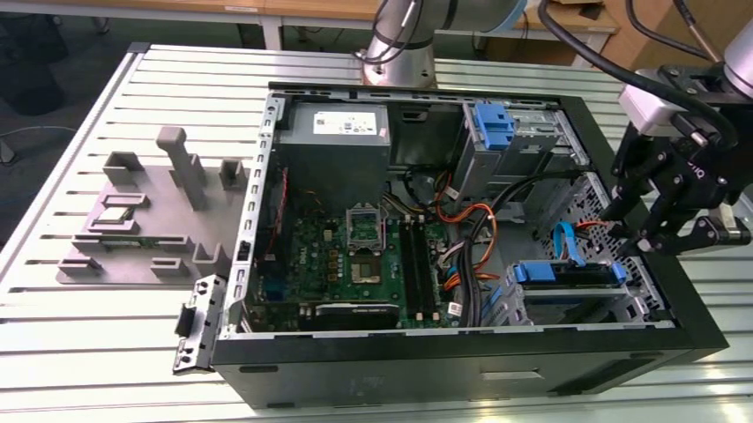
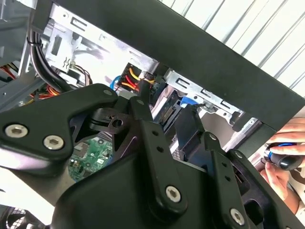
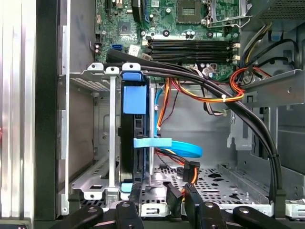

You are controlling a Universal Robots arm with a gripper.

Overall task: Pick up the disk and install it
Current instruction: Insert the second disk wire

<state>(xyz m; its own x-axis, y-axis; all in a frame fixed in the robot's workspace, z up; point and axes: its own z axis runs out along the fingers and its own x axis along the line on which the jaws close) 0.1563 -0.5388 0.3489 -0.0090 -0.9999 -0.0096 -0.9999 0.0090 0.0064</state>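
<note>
While the gripper [image 1: 673,231] hangs over the open computer case [image 1: 389,370] by its drive-bay side in the exterior view, jaws spread apart and holding nothing, the disk [image 3: 135,143] stands on edge in its blue carrier inside the metal drive cage [image 3: 90,76], just beyond the fingertips [image 3: 190,196].

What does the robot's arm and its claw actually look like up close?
The arm is a silver-grey metal tube with rounded joints. Thick black cables loop toward its wrist. The claw is matte black, built from flat hinged links joined by silver bolts, below a pale grey wrist block.
</note>
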